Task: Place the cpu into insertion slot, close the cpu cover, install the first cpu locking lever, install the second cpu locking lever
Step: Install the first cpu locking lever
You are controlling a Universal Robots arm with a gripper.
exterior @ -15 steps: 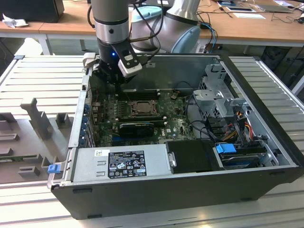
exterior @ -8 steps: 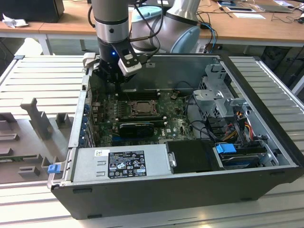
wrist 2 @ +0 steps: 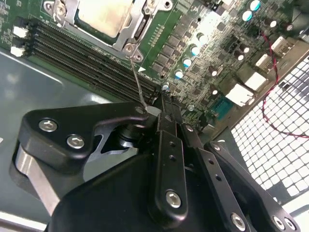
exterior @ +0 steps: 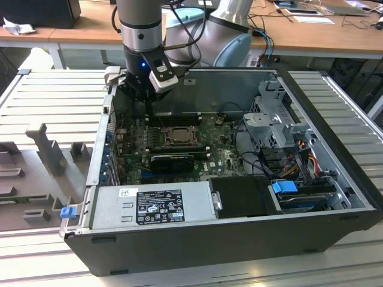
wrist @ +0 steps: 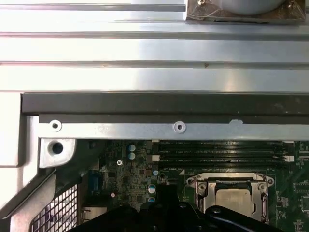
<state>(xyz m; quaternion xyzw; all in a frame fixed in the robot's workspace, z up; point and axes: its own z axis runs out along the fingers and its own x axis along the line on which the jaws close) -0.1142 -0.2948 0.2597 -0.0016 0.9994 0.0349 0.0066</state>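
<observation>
The cpu [wrist 2: 104, 17] lies flat in the insertion slot [exterior: 179, 135], its pale metal top showing through the window of the cpu cover [wrist 2: 137, 26], which lies down over it. In the first wrist view the cpu [wrist: 235, 200] sits inside the same silver cover [wrist: 227, 180]. A thin wire locking lever [wrist 2: 137, 77] runs from a pivot by the cover's corner to my gripper [wrist 2: 159, 108]. The black fingers stand together, shut, with the lever's end at their tip. In the exterior view the gripper [exterior: 146, 104] hangs over the board on the exterior view's left of the slot.
Black memory slots [wrist 2: 82, 50] run beside the socket. The case's back wall [wrist: 159, 128] and a perforated vent grille [wrist 2: 270, 140] are close to the gripper. A power supply [exterior: 155, 203], drive cage [exterior: 275, 116] and cables [exterior: 299, 155] crowd the rest of the case.
</observation>
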